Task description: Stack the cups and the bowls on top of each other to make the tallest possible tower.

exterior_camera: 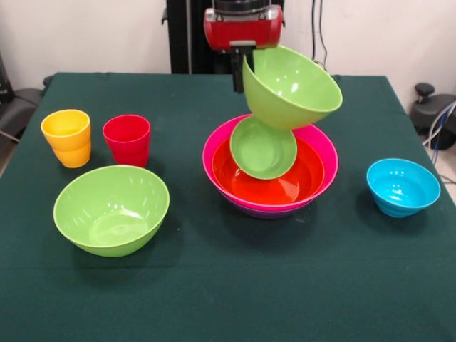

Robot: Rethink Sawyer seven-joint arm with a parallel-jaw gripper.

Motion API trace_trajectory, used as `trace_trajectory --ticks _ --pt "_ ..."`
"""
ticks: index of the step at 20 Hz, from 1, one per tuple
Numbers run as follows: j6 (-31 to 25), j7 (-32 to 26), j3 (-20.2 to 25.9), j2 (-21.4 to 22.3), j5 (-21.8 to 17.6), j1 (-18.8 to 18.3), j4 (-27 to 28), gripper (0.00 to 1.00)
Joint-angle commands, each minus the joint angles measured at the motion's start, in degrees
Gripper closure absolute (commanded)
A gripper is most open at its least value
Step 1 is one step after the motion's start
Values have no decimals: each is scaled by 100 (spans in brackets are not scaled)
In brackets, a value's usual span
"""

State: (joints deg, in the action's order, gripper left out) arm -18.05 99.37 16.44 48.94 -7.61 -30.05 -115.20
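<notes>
My claw (241, 68) pinches the rim of a large lime green bowl (292, 85), tilted above the tower (271, 174), so it can nest over the small green bowl (262, 148) leaning inside the orange bowl (285, 187) and pink bowl (322, 146).

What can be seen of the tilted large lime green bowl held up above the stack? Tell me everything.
The large lime green glossy plastic bowl hangs tilted steeply, with its opening facing up and to the right, so the smooth inside shows. The robot's gripper holds it at the upper left rim, just under the red wrist. It sits above the pink and orange bowl stack. Its lower edge meets or overlaps the small lime green bowl, which is itself tipped up in the orange bowl; whether they touch is unclear.
</notes>
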Motion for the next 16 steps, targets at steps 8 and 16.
trace_trajectory --ticks 8,16 --pt "-871 241 299 575 101 -20 -87 100" --pt "-343 377 -4 -315 -271 226 448 100"
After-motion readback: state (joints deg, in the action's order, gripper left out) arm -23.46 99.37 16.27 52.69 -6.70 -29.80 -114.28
